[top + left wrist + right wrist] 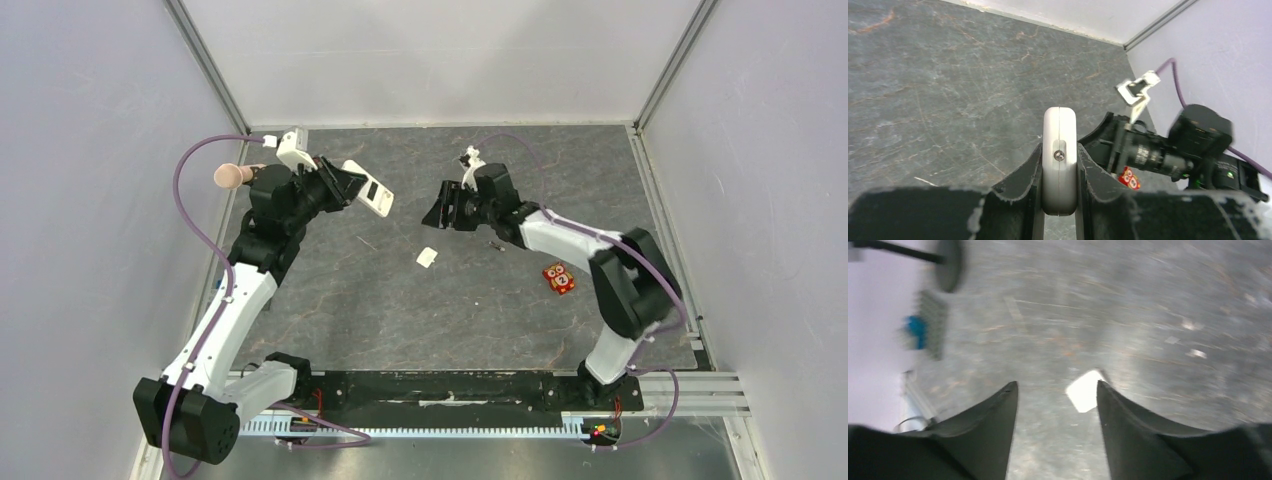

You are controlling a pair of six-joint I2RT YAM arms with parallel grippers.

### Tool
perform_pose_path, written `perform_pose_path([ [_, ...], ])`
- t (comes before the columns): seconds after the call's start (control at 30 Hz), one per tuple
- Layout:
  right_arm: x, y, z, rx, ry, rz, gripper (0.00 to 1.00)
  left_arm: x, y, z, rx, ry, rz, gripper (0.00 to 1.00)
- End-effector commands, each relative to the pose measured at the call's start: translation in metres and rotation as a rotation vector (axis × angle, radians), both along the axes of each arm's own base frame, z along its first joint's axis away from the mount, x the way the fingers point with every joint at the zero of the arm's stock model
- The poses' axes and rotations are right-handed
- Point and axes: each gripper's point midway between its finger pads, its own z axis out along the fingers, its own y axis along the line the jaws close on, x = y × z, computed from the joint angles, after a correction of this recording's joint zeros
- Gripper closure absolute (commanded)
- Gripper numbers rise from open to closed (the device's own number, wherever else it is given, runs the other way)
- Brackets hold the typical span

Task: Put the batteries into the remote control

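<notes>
Left tool (1059, 152), raised mid-air, clamps the remote control (1059, 125); right tool (1055, 390) hangs tilted over the table (400, 320), jaws apart.

White remote control (1060, 150) edge-on, tight between the left fingers (1020, 187), over grey table (948, 85).

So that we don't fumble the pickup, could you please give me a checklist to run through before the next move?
1. Remote control secured in left end effector: ok, clamped edge-on between both fingers.
2. Right end effector free: ok, jaws apart, nothing between them.
3. White cover piece off the remote: ok, it lies on the table.
4. Battery compartment reachable: looks ok, it is open and visible from above.
5. Batteries located: cannot tell; a small dark sliver on the table may be one, and no blue one is seen.
6. Right wrist view sharp: not ok, blurred.
</notes>
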Motion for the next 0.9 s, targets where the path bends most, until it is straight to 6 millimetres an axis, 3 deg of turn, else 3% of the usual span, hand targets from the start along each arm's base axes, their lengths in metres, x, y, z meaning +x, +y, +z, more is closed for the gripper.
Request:
perform_pose_path([
  [0.0,-0.034,0.030,0.124,0.344,-0.295,0.250,0.31,-0.012,-0.018,0.048,-0.128,-0.091,-0.094,0.98],
  [0.1,-0.054,0.030,0.173,0.495,-0.369,0.285,0.18,-0.017,-0.025,0.061,-0.192,-0.085,-0.127,0.98],
  [0.27,-0.081,0.028,0.235,0.752,-0.387,0.327,0.17,-0.027,-0.036,0.098,-0.322,-0.125,-0.192,0.98],
  [0.47,-0.080,0.029,0.254,0.836,-0.365,0.311,0.17,-0.041,-0.047,0.121,-0.462,-0.125,-0.281,0.98],
  [0.57,-0.083,0.028,0.274,0.900,-0.383,0.324,0.18,-0.045,-0.050,0.126,-0.512,-0.120,-0.309,0.98],
  [0.7,-0.084,0.032,0.295,0.985,-0.365,0.357,0.29,-0.045,-0.051,0.127,-0.555,-0.096,-0.314,0.98],
  [0.8,-0.081,0.032,0.302,1.031,-0.346,0.355,0.43,-0.047,-0.053,0.130,-0.578,-0.090,-0.331,0.98],
  [0.87,-0.079,0.033,0.304,1.040,-0.343,0.346,0.57,-0.047,-0.055,0.128,-0.579,-0.076,-0.344,0.96],
])
